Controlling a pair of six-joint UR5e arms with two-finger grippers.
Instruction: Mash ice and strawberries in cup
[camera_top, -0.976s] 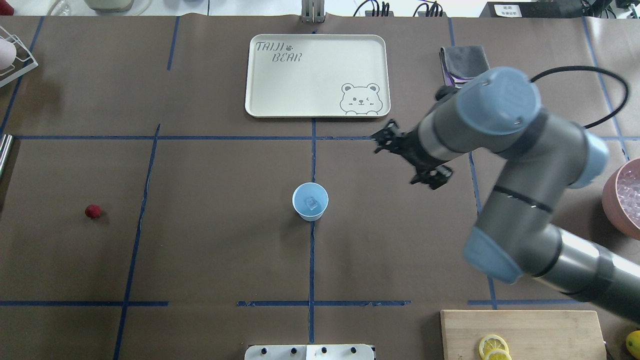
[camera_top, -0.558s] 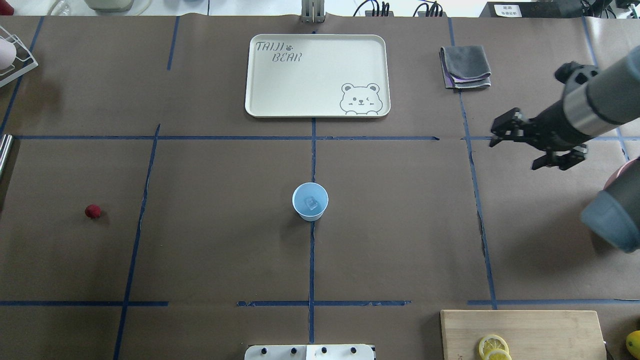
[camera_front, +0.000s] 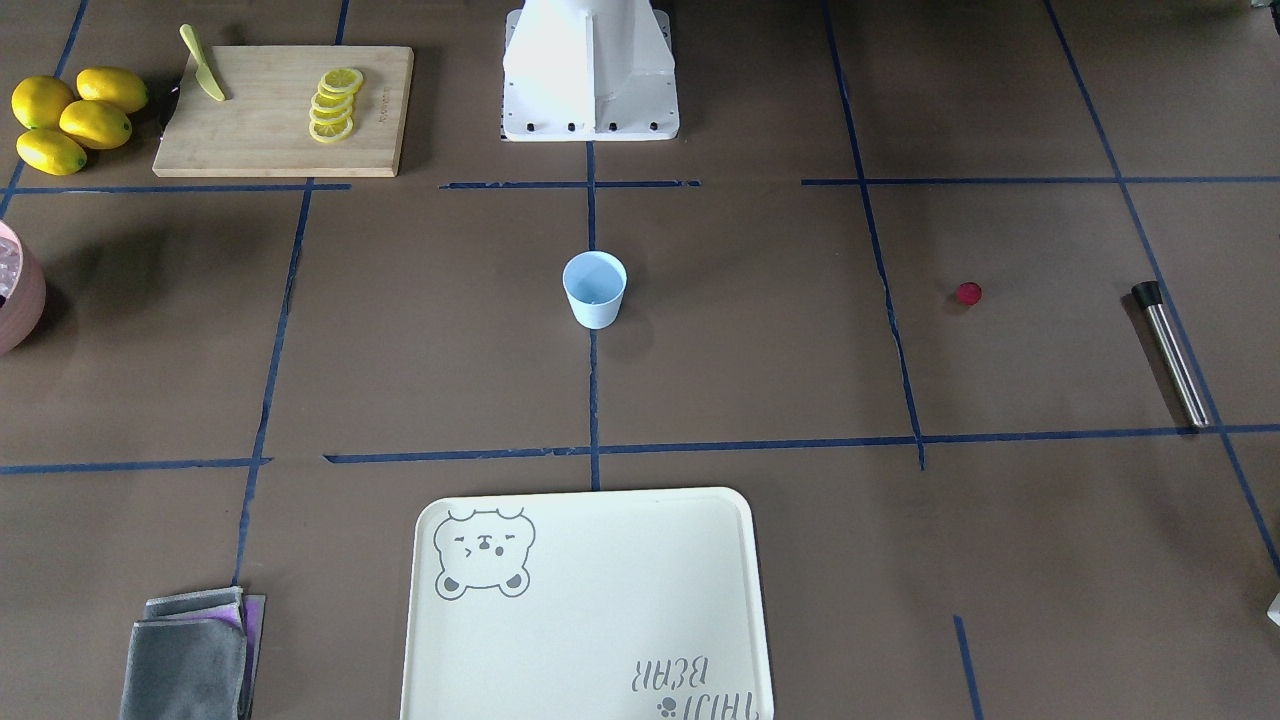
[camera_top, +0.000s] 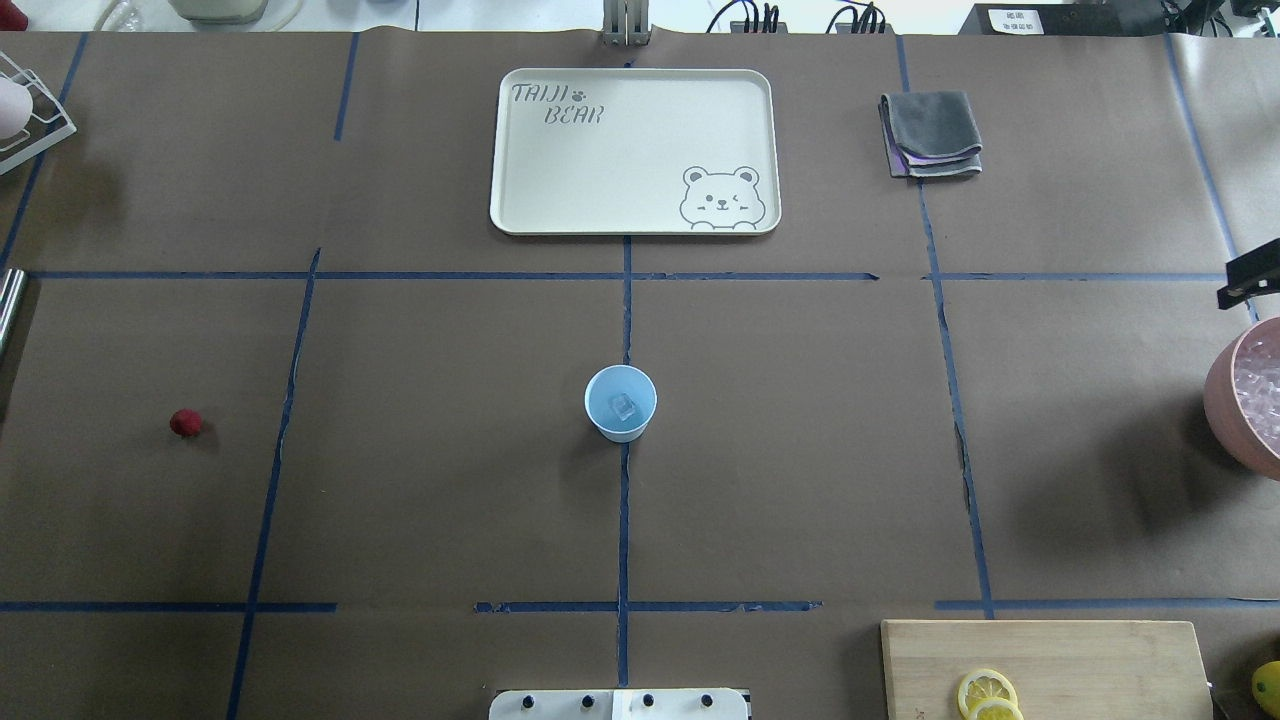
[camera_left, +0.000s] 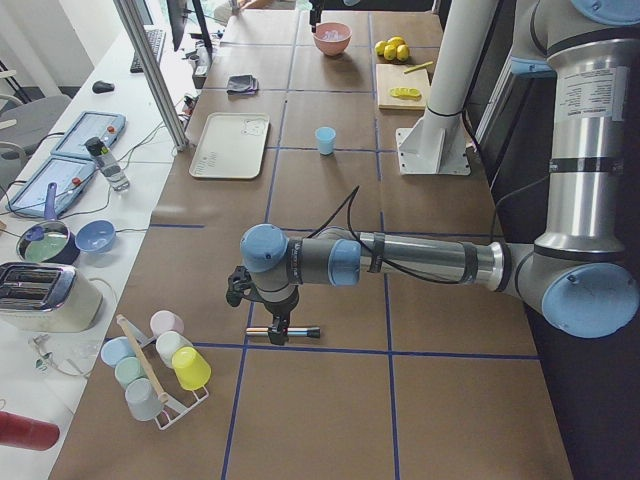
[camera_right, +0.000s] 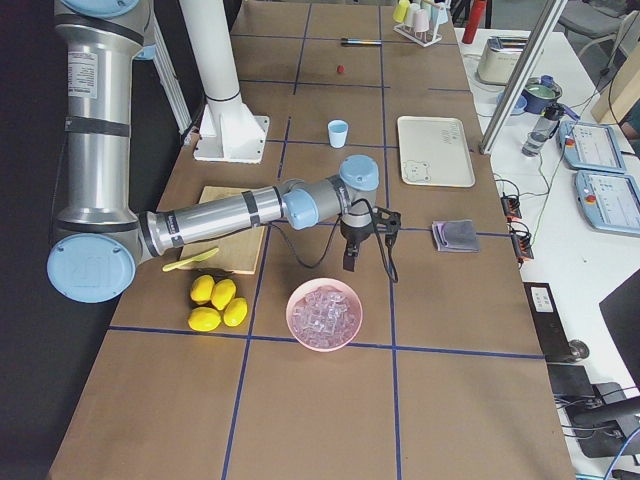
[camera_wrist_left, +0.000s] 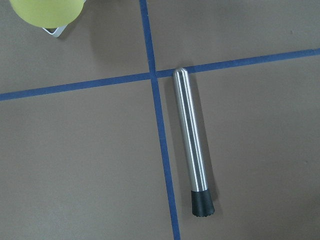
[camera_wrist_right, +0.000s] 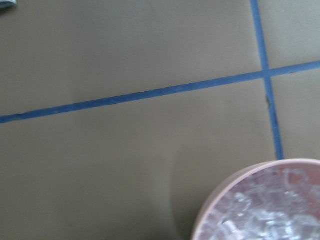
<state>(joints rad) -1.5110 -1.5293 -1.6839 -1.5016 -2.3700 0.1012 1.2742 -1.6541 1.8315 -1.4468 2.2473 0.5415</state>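
The light blue cup (camera_top: 620, 402) stands upright at the table's middle with a clear piece of ice (camera_top: 624, 406) inside. More ice (camera_wrist_right: 265, 215) fills the pink bowl (camera_top: 1245, 400) at the right edge. The strawberry (camera_top: 185, 423) lies alone on the left side of the table. My right gripper (camera_right: 350, 258) hangs just beyond the bowl, and only a black sliver of it (camera_top: 1250, 272) shows overhead; it is open. My left gripper (camera_left: 278, 322) hovers over a steel muddler (camera_wrist_left: 192, 145) at the far left; it is open.
A cream bear tray (camera_top: 634, 150) and a folded grey cloth (camera_top: 931, 133) lie at the back. A cutting board (camera_front: 282, 95) holds lemon slices and a knife, with whole lemons (camera_front: 70, 118) beside it. A rack of coloured cups (camera_left: 155, 365) stands near the muddler.
My right arm has swung away from beside the cup to the table's right edge by the pink bowl. Cup, ice and strawberry have not moved.
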